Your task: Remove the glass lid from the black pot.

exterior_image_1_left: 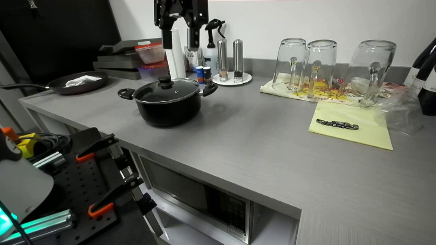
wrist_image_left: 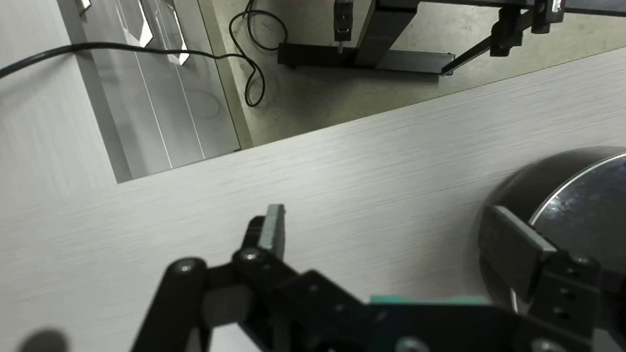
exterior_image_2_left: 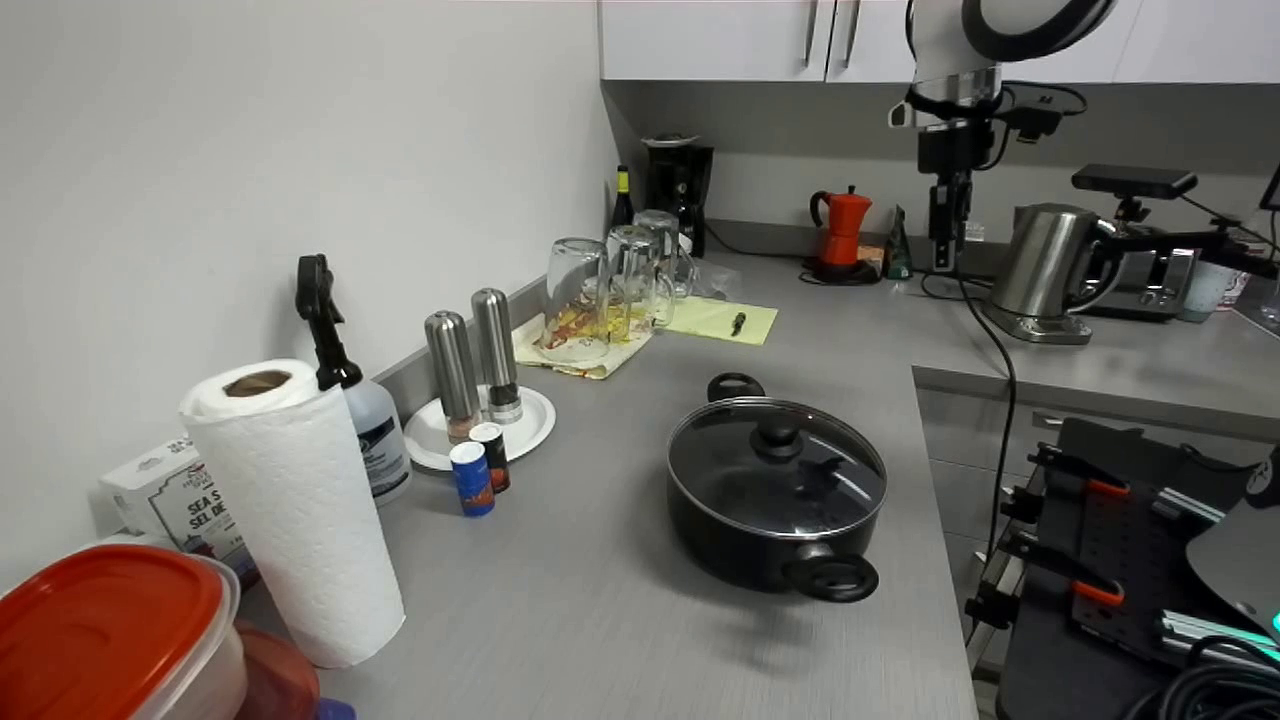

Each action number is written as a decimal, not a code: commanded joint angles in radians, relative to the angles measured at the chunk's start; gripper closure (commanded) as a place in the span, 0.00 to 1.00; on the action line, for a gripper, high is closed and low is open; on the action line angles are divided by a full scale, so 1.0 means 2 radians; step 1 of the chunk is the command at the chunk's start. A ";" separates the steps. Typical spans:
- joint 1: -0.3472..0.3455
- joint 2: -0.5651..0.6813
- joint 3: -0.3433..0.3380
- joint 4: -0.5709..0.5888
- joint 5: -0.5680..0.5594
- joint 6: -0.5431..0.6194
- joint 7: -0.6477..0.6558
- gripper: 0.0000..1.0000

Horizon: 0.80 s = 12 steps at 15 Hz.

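Note:
The black pot [exterior_image_1_left: 170, 114] stands on the counter with its two side handles pointing out; it also shows in an exterior view [exterior_image_2_left: 715, 540] and at the right edge of the wrist view [wrist_image_left: 562, 164]. The glass lid [exterior_image_1_left: 146, 93] lies flat on the pot, its dark knob [exterior_image_2_left: 776, 437] in the centre, and it also shows in an exterior view [exterior_image_2_left: 730, 475]. In the wrist view the lid [wrist_image_left: 596, 210] is cut off and its knob is out of view. My gripper [exterior_image_1_left: 180, 44] is open and empty, high above the counter and off to one side of the pot; its fingers [wrist_image_left: 393, 239] are wide apart.
Upturned glass mugs [exterior_image_1_left: 316, 69] stand on a cloth by the wall. Steel grinders [exterior_image_2_left: 492, 350], a paper towel roll [exterior_image_2_left: 300, 520] and a spray bottle [exterior_image_2_left: 375, 430] stand near the pot. A frying pan [exterior_image_1_left: 78, 86] lies at the counter's end. A kettle [exterior_image_2_left: 1045, 270] stands farther off.

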 commanded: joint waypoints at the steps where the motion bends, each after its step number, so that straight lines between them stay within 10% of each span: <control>1: 0.021 0.015 0.011 -0.001 0.019 0.031 -0.022 0.00; 12: 0.089 0.091 0.065 0.000 0.075 0.124 -0.070 0.00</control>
